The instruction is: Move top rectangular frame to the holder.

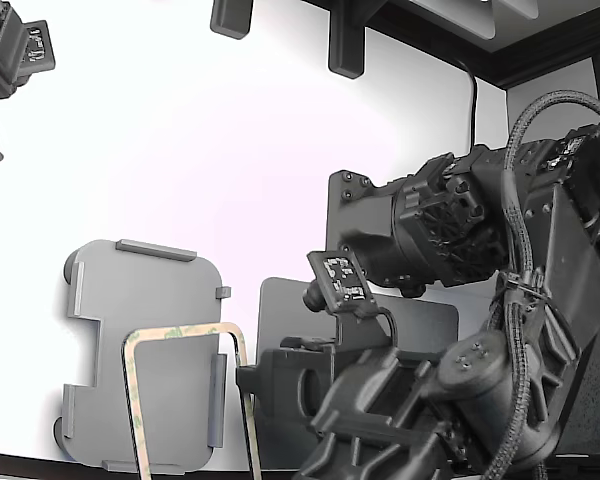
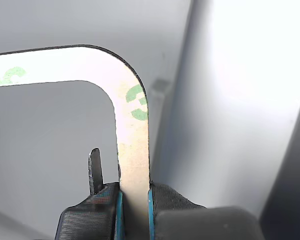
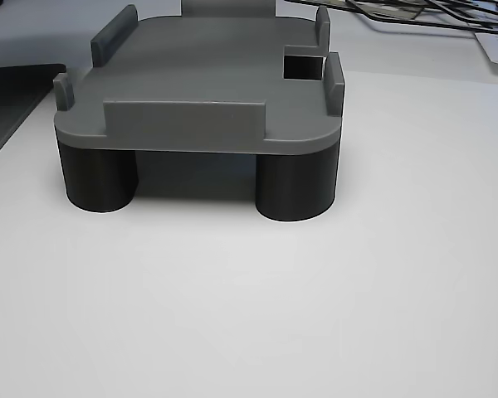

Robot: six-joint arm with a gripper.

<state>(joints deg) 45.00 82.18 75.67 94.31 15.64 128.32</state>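
So the tool [image 2: 134, 210] is clamped tight on one long side of the top rectangular frame [image 2: 132, 150], pads either side of the strip just short of a rounded corner. From there the frame runs out ahead of the tool, long axis in line with the reach, then turns sideways across the open middle. In the exterior view the frame [image 1: 180, 332] hangs over the near part of the holder [image 1: 140, 300] but looks skewed and pulled toward the camera, so I'd guess the move hinges on pushing it further out over the holder and squaring it between the raised tabs above the white desk [image 1: 230, 180].
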